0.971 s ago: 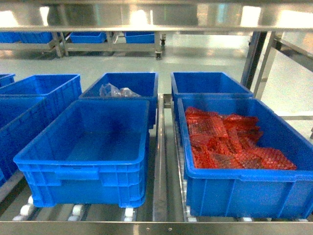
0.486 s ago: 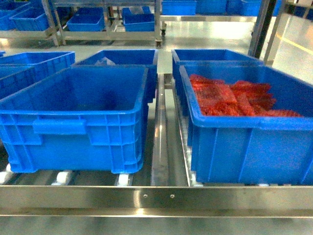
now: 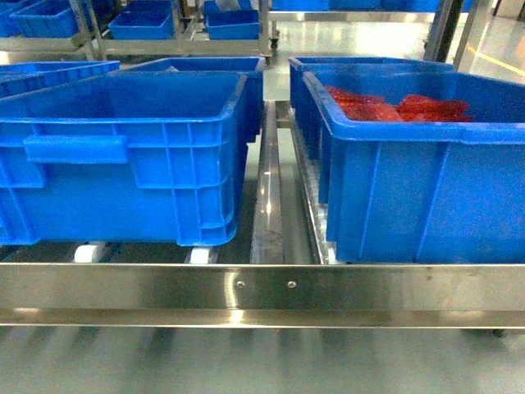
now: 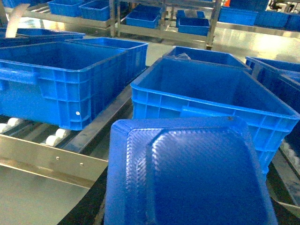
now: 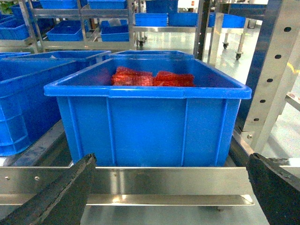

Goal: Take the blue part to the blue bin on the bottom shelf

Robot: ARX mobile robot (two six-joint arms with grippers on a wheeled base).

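Left wrist view: the blue part (image 4: 187,178) is filling six o'clock, left grip untellable; right gripper (image 5: 171,187) is gaping, risking clipping the front rail (image 3: 262,287).

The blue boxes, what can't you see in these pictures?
- Left bin, head view: its floor is hidden behind its own front wall.
- Red-filled bin, right wrist view: only the tops of the red packets show.
- Blue part, left wrist view: cut off by the bottom edge; its grip is unseen.
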